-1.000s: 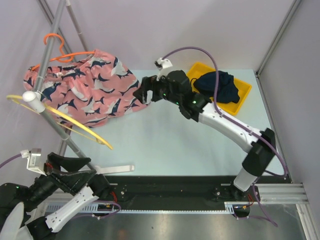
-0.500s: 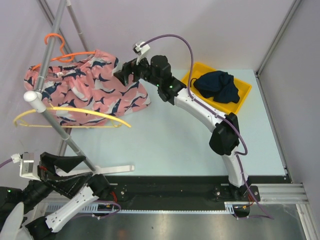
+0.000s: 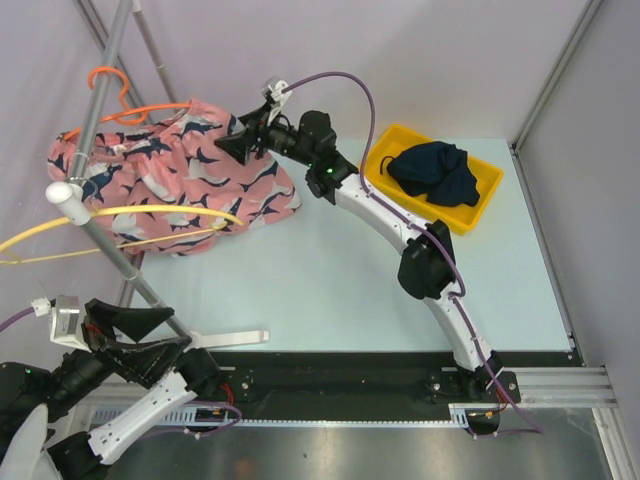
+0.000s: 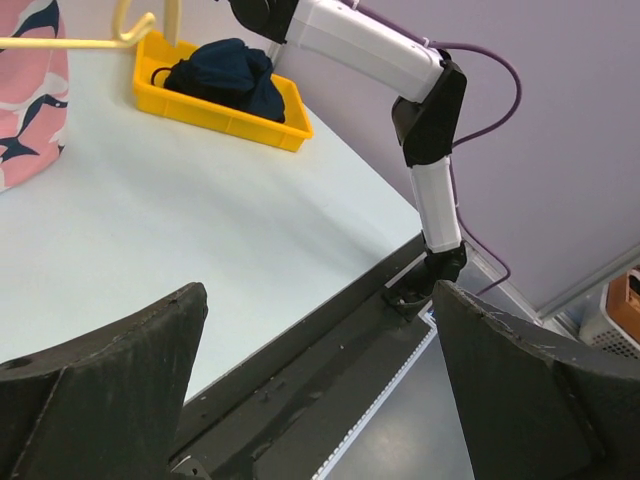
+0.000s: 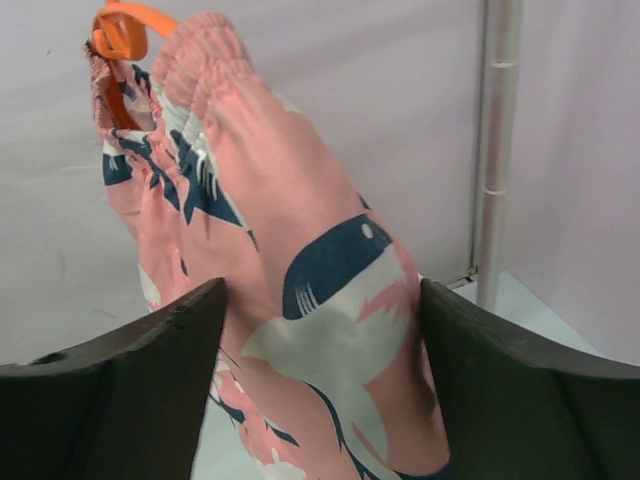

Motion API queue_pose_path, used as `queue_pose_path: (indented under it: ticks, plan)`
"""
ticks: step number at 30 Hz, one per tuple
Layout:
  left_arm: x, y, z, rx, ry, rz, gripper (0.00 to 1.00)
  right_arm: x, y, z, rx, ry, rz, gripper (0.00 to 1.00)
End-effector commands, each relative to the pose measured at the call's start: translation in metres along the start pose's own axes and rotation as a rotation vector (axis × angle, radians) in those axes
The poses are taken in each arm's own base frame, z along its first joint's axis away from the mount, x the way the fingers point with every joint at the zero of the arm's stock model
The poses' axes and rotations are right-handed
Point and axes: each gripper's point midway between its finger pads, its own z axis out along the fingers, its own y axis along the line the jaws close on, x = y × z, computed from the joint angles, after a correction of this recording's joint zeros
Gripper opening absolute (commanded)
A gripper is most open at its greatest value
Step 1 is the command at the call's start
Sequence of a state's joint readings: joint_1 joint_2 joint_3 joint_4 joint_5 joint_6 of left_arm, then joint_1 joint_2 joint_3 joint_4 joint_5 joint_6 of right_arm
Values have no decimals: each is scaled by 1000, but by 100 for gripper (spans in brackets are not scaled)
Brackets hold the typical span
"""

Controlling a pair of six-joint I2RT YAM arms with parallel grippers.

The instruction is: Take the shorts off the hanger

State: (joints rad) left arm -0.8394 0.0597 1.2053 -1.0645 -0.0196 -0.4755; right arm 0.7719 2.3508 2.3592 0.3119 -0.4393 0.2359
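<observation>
Pink shark-print shorts (image 3: 165,190) hang from an orange hanger (image 3: 135,110) on the rack pole (image 3: 100,95) at the back left. My right gripper (image 3: 228,143) reaches into their right edge. In the right wrist view its open jaws (image 5: 322,290) straddle a fold of the pink shorts (image 5: 300,190) below the orange hanger (image 5: 125,25). The fabric fills most of the gap. Dark navy shorts (image 3: 435,172) lie in the yellow bin (image 3: 480,205). My left gripper (image 3: 170,335) (image 4: 320,290) stands open and empty over the near table edge.
An empty yellow hanger (image 3: 120,222) dangles from the pole's white end cap (image 3: 60,195), in front of the pink shorts. The rack's metal foot (image 3: 230,338) lies on the table near my left arm. Walls close in on the table at the back and right.
My right arm has swung left from the table's middle to the pink shorts, and its jaws have begun to narrow around the fabric. The yellow hanger has swung leftward. My left arm has barely moved.
</observation>
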Motion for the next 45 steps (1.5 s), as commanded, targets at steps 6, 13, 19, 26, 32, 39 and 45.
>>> queue_pose_path:
  ticks: [6,13,19,26,32,39,45]
  plan:
    - [-5,-3,-6,-34,40,-75,100,-35,44,14,-137,-149,15,44]
    - [-11,-9,-11,-16,26,-101,100,-67,72,16,-163,-212,26,24]
    - [-23,-24,-6,62,-17,-103,100,-110,94,8,-155,-251,43,11]
    - [-51,-48,7,167,-108,-86,100,-164,110,-13,-156,-307,78,0]
    - [-67,-84,21,337,-126,-93,99,-197,111,-36,-115,-337,92,0]
    - [-67,-115,55,488,-51,-57,99,-231,102,-49,-146,-401,167,0]
    - [-78,-128,61,547,-76,-75,98,-232,106,-45,-207,-426,239,0]
